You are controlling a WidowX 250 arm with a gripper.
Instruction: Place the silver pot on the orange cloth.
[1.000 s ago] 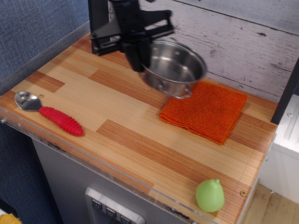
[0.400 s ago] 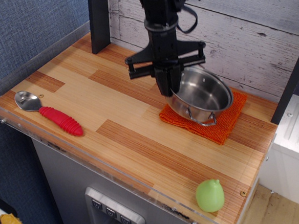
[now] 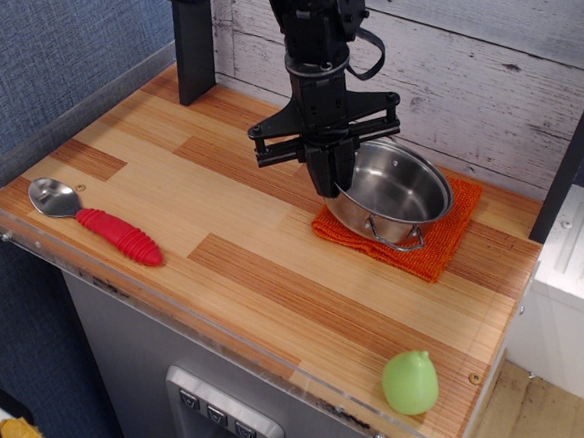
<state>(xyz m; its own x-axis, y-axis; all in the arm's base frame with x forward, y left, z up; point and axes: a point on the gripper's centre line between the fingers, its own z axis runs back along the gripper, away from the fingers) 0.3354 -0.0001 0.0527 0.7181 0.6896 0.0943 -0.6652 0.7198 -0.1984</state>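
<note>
The silver pot [image 3: 394, 194] is a shiny shallow steel pot with wire loop handles. It sits over the orange cloth [image 3: 449, 238], a knitted square at the back right of the wooden counter, covering most of it. My gripper [image 3: 332, 174] reaches down from above and is shut on the pot's left rim. The pot looks slightly tilted, its left side held; I cannot tell whether its base rests fully on the cloth.
A silver spoon with a red handle [image 3: 96, 221] lies at the front left. A green pear-shaped toy [image 3: 410, 382] stands at the front right corner. A black post [image 3: 191, 32] rises at the back left. A clear plastic rim edges the counter [image 3: 221, 224].
The gripper has carried the pot from above the counter's back middle rightward and down over the orange cloth. In the last half second it lowered slightly.
</note>
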